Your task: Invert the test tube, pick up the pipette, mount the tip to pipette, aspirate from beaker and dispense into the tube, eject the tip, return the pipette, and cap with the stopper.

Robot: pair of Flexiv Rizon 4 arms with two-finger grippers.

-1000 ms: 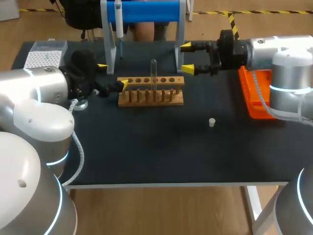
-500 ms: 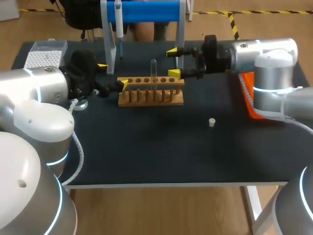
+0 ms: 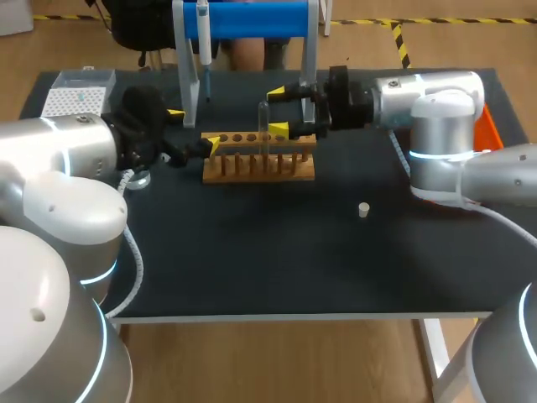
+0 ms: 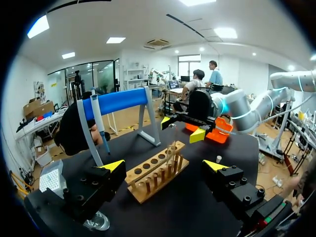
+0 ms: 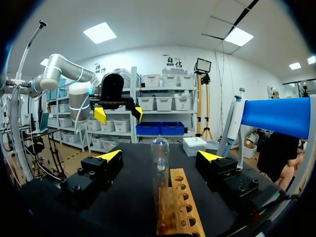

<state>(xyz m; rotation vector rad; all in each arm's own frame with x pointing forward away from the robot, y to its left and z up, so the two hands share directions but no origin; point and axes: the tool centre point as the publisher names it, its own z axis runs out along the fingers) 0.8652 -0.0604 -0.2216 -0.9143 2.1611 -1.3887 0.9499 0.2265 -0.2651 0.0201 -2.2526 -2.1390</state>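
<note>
Head view: my right gripper (image 3: 277, 111), fingers spread, lines up on the upright test tube (image 3: 263, 126) in the rack (image 3: 258, 164) without touching it, my left gripper (image 3: 193, 128) gapes at the rack's left end, the pipette (image 3: 203, 42) hangs on its blue stand (image 3: 252, 18) close behind, and the stopper (image 3: 363, 209) lies well apart on open table (image 3: 277, 269).

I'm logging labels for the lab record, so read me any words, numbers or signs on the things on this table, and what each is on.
No text on the table can be read.
Rack: bare wood, no print.
Test tube: no markings show.
Pipette: too small to tell.
Tip box: dotted top, no words.
Stopper: plain.
</note>
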